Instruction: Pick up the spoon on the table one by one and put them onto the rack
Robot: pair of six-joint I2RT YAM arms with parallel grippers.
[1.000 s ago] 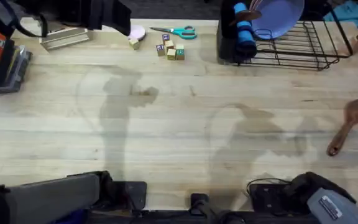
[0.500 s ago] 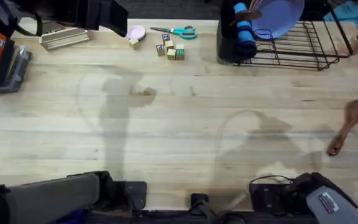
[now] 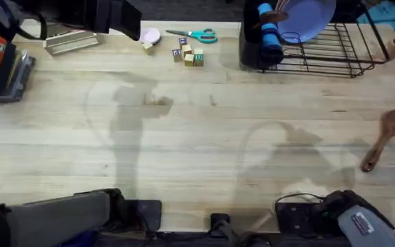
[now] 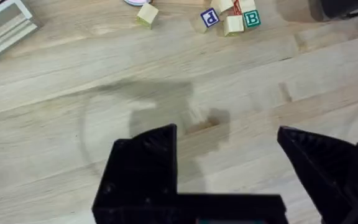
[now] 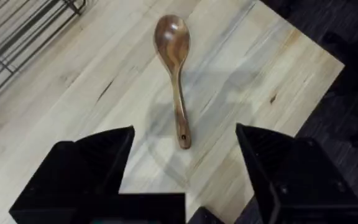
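1. the spoon [image 3: 384, 138] is a dark reddish-brown wooden one with a round bowl and a slim handle, lying flat on the table [image 3: 197, 151] near its right edge, bowl toward the far side and handle angled back toward the arms' bases.
2. in the right wrist view the spoon [image 5: 175, 70] lies bowl-up, its hollow facing the camera, with the handle tip pointing in between the two black fingers.
3. the rack [image 3: 321, 48] stands at the far right of the table, black wire with a black holder at its left end, a lavender plate [image 3: 308, 17] and a blue cup [image 3: 270, 34] in it; the spoon is well apart from it.
4. the right gripper [image 5: 182, 165] hangs above the spoon's handle end, fingers spread wide and holding nothing.
5. the left gripper [image 4: 229, 158] hangs over bare table, fingers parted and empty, with lettered blocks [image 4: 232, 15] farther off.
6. both arms' bases sit at the near edge in the overhead view.
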